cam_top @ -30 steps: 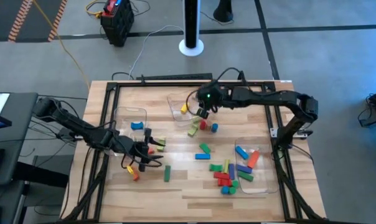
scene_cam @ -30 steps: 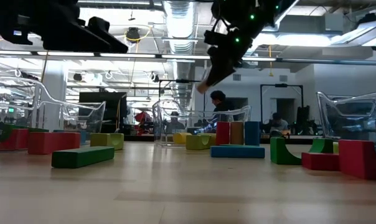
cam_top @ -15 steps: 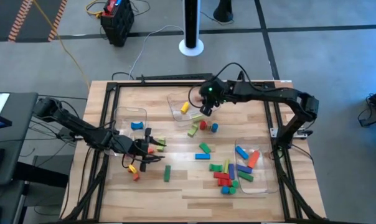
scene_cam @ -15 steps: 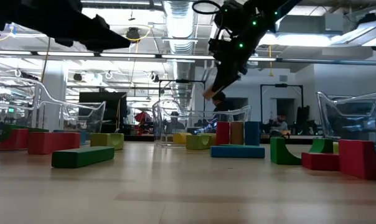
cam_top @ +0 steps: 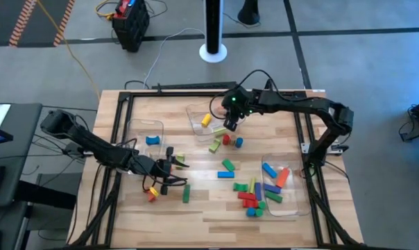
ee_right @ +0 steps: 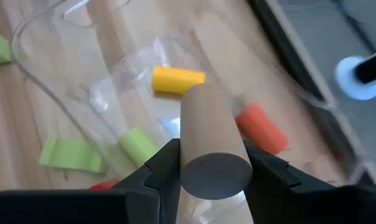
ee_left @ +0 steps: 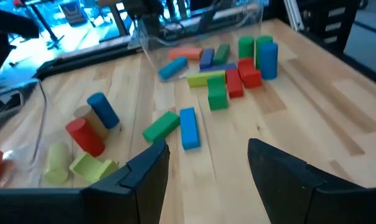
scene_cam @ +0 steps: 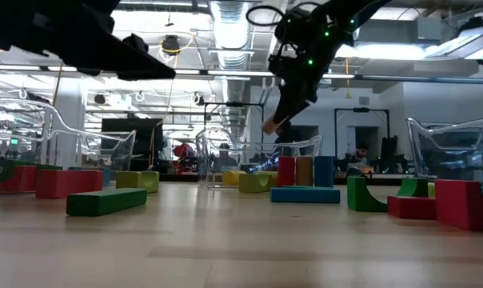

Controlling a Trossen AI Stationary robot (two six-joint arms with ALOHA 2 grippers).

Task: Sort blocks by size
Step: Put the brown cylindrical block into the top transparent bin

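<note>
My right gripper (cam_top: 229, 125) hangs over the near right corner of the far clear bin (cam_top: 195, 123), shut on a tan cylinder block (ee_right: 208, 134). That bin holds a yellow cylinder (ee_right: 177, 79) and an orange one (ee_right: 260, 128). My left gripper (cam_top: 173, 172) hovers open and well above the table's left half; nothing is between its fingers (ee_left: 206, 180). Ahead of it a blue bar (ee_left: 188, 127) and a green block (ee_left: 160, 125) lie flat on the wood. More blocks (cam_top: 248, 194) lie in a heap at the near right. My right gripper pinches the tan cylinder's curved sides (ee_right: 187, 146) between its two fingers (ee_right: 267, 169). The fingers slant down from the table's right, and the cylinder lies along them, its far end sticking out past the tips. It is lifted clear, tilted (scene_cam: 273, 125) above the bin.
A second clear bin (cam_top: 146, 135) with a blue block stands at the left, and a third (cam_top: 284, 182) with several blocks at the near right. A red cylinder (cam_top: 226, 139), a blue one (cam_top: 238, 142) and a pale green piece (cam_top: 215, 145) lie just near of my right gripper.
My left gripper has gone toward the table's right edge and a little down, rolling slightly, still open. My right gripper has shifted a little toward the far bin and turned, the tan cylinder staying in its hold.
</note>
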